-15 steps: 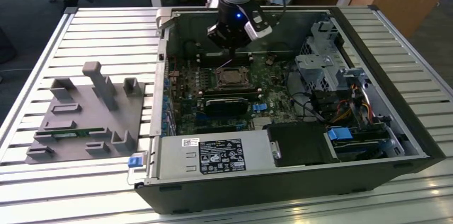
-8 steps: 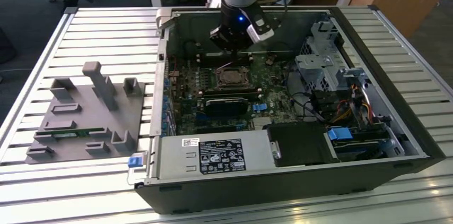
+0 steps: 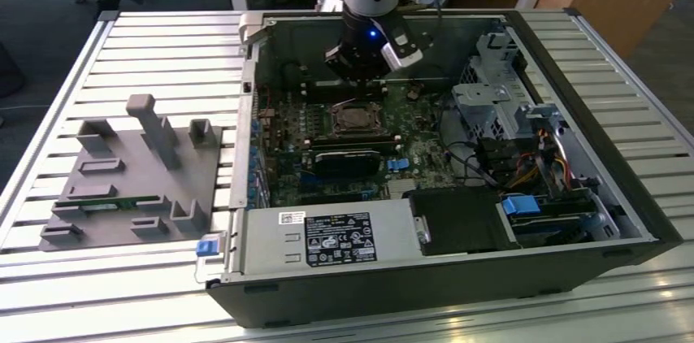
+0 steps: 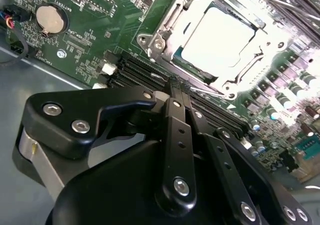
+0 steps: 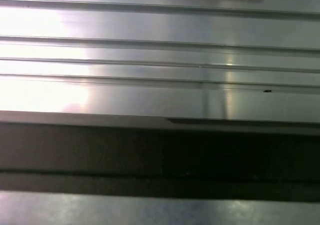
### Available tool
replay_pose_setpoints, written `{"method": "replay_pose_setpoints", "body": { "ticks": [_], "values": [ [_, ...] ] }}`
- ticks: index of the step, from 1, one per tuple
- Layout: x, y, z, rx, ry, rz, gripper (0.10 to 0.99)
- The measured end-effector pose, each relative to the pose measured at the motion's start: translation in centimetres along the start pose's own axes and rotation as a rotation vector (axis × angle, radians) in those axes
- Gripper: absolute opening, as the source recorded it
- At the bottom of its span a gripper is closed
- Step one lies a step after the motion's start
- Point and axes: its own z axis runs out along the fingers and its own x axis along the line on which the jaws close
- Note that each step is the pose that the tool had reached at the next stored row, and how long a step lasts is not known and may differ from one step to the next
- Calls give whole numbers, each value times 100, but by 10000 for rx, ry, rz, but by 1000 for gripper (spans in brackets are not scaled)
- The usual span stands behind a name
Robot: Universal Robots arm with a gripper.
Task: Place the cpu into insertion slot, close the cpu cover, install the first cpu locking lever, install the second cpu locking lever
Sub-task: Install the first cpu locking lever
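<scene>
Tool (image 4: pixel 176 92), fingers pressed together and empty, poised just beside the socket where the cpu (image 4: pixel 217 37) sits under the closed cpu cover (image 4: pixel 172 20), upper right of frame; levers likely need steady, square pressure.

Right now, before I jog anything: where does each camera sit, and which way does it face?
Exterior view: off the arm, above, looking down into the open computer case; arm and gripper hang over the cpu.
Second wrist view: on the wrist, past the gripper's black linkage onto the cpu.
First wrist view: faces ribbed metal slats.
Exterior and second wrist views share the cpu.
</scene>
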Motion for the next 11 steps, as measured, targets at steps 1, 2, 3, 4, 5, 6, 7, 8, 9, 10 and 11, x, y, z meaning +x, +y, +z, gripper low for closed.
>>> {"method": "replay_pose_setpoints", "body": {
  "ticks": [1, 2, 3, 4, 5, 6, 7, 8, 9, 10, 11],
  "values": [
    [-11, -1, 8, 0, 0, 0, 106],
    [-19, -1, 15, 0, 0, 0, 106],
    [-23, -2, 23, 0, 0, 0, 106],
    [-25, -2, 33, 0, -1, 0, 106],
    [-26, -3, 41, 0, -1, 1, 106],
    [-26, -3, 46, 3, 0, 2, 106],
    [-27, -3, 51, 12, 2, 2, 106],
    [-28, -4, 58, 23, 3, 1, 106],
    [-28, -4, 66, 34, 4, 1, 106],
    [-29, -5, 75, 45, 5, 0, 106],
    [-30, -6, 84, 52, 7, 0, 106]
  ]
}}
